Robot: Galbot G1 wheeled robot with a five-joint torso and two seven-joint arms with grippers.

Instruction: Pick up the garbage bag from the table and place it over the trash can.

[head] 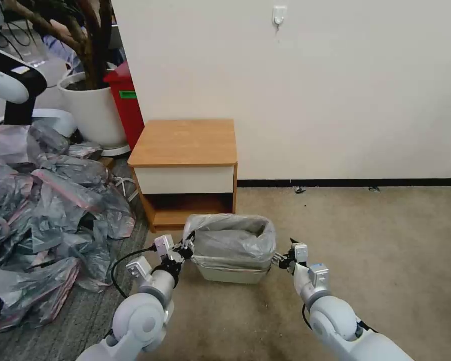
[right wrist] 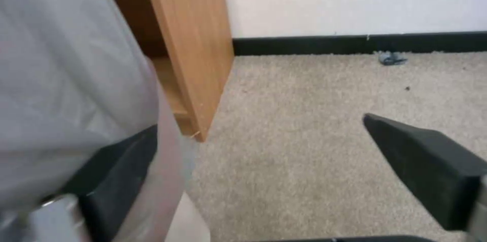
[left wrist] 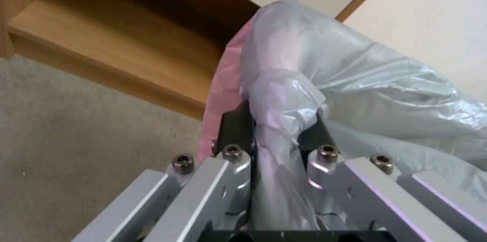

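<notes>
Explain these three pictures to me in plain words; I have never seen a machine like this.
This is a wheeled robot with two arms, each ending in a gripper. The wide picture comes from a camera on its head, looking down at the floor. The other two come from cameras on its wrists, so they look along each gripper.

On the carpet stands a cream trash can with a grey garbage bag draped over its rim. Behind it is a small wooden table.

The left gripper is at the bin's left side; the left wrist view shows its fingers shut on a fold of the bag. The right gripper is at the bin's right side with its fingers spread open, one against the bag.

A heap of similar bags lies to the left.
</notes>
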